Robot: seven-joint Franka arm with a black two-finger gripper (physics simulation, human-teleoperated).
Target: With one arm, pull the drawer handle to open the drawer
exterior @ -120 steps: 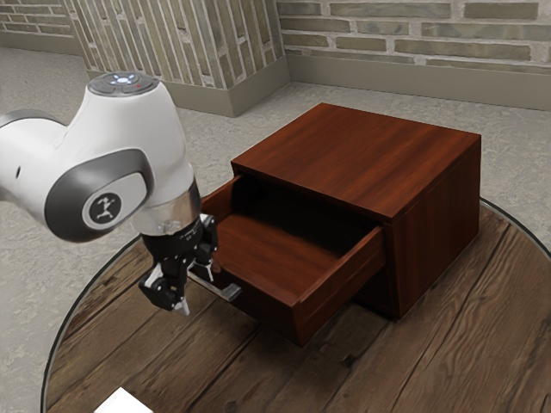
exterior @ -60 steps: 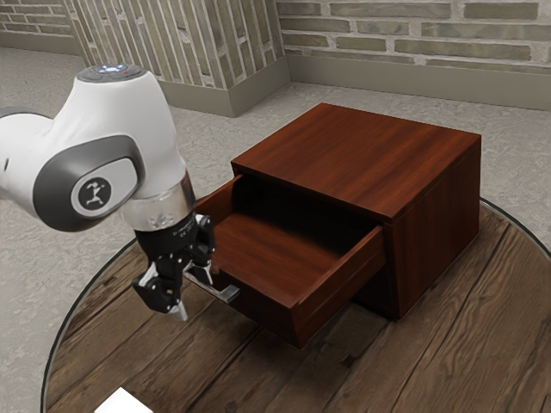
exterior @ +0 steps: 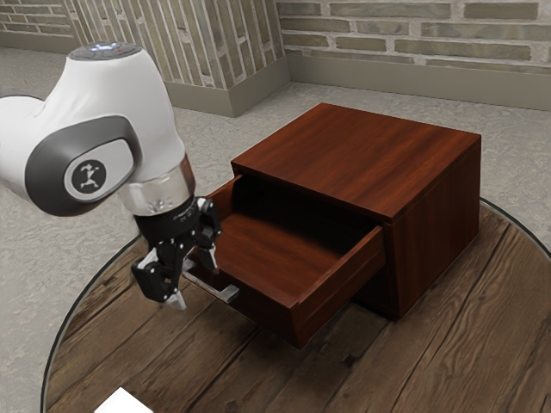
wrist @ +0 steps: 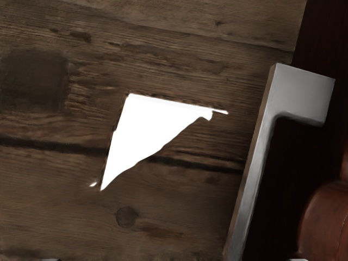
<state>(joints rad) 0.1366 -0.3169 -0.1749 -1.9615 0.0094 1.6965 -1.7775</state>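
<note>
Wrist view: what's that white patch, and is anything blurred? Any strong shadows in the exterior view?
Wrist view: a flat, blown-out white triangle on the table, no shading; a blurred reddish shape beside the handle. Exterior view: deep shadow inside the drawer.

A round plank bench (exterior: 448, 344) with a dark rim; a white thing (exterior: 123, 401) at its near edge; brick walls (exterior: 387, 34) behind; speckled grey floor (exterior: 52, 112).

Cabinet (exterior: 370, 163) and drawer (exterior: 267, 249) deep red-brown with fine wood grain, handle (wrist: 254, 185) pale grey metal — table (exterior: 430, 361) dark weathered brown planks, knots and streaks; arm (exterior: 112, 112) white with grey joint, gripper (exterior: 195, 284) black.
</note>
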